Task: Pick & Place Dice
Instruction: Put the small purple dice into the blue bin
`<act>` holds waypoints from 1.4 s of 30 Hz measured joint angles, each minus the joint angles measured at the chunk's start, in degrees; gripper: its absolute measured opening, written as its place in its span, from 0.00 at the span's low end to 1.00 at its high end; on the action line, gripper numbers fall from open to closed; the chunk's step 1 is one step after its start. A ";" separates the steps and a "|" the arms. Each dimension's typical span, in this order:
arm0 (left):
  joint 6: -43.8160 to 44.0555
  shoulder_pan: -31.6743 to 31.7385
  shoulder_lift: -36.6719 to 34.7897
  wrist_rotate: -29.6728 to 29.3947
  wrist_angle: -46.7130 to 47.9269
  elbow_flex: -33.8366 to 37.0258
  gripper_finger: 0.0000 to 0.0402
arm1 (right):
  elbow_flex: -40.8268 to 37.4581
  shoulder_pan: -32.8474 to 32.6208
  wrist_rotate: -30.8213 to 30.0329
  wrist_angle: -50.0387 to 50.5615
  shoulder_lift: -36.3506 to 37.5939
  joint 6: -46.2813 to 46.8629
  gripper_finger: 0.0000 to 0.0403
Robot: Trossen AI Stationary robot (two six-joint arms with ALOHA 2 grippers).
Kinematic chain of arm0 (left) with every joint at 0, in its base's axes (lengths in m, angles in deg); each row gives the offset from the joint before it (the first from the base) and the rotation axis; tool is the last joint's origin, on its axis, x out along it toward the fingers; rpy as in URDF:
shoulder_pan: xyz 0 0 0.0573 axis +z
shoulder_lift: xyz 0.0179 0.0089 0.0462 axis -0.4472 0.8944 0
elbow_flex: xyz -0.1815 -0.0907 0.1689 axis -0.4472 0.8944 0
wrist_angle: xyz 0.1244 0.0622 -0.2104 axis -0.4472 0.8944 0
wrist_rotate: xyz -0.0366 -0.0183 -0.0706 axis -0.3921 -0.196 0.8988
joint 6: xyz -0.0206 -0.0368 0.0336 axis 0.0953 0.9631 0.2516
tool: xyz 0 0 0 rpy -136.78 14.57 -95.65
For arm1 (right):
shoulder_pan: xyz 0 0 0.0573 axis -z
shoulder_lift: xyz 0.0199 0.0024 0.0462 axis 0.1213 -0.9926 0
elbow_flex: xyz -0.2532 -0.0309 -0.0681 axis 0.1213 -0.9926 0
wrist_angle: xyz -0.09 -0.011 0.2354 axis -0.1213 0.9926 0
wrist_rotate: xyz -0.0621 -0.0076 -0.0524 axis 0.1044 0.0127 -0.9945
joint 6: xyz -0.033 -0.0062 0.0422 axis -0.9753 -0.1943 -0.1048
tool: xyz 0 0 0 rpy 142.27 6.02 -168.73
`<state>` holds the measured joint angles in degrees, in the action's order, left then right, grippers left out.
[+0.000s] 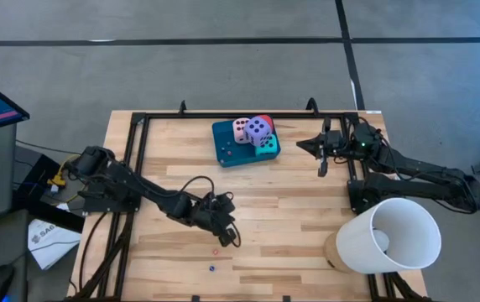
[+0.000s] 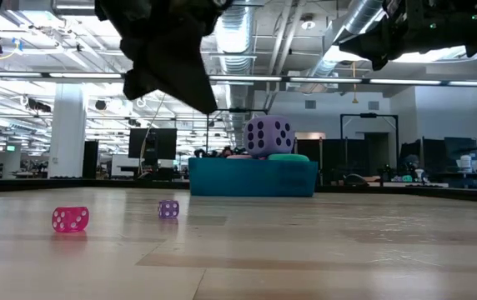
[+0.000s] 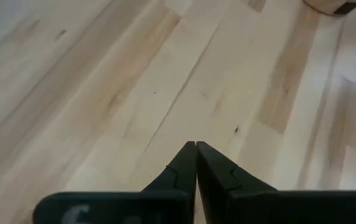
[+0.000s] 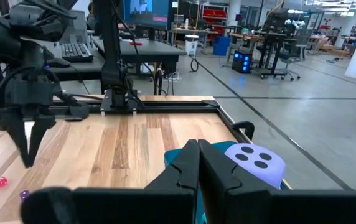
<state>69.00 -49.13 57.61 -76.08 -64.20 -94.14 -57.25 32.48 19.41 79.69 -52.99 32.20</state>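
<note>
1. We see the large soft dice piled on a flat teal rectangular tray (image 1: 226, 144) at the far middle of the wooden table (image 1: 290, 210): a purple cube with dark pips (image 1: 258, 129) sits on top, a pink cube (image 1: 241, 131) is just beside it, a red cube (image 1: 268, 122) shows behind it, and a turquoise cube (image 1: 267, 146) lies under it.
2. In the low view the purple cube (image 2: 269, 135) rises above the tray's wall (image 2: 251, 178).
3. Near the table's front edge lie small dice: a tiny pink-red die (image 2: 70, 218), a tiny purple die (image 2: 168, 209) and a small blue one (image 1: 211, 268), well apart from the tray.
4. The left gripper (image 1: 231, 239) hangs well above the table, behind and to the right of the pink-red die (image 1: 216, 250), its fingers pressed together with nothing between them; its wrist view shows mostly bare boards beyond the closed fingertips (image 3: 195, 147).
5. The right gripper (image 1: 321, 165) hovers to the right of the tray, closed and empty; the purple cube (image 4: 256, 163) shows just past its fingers.
6. A white lampshade-like cone (image 1: 388, 236) stands at the table's front right corner.
</note>
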 joint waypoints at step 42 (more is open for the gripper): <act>2.47 0.79 15.81 15.22 20.60 -19.16 0.30 | -0.02 -0.02 0.00 0.87 -0.22 0.02 0.00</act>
<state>71.47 -48.34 73.42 -60.86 -43.60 -113.30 -57.27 32.46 19.41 80.57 -53.21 32.23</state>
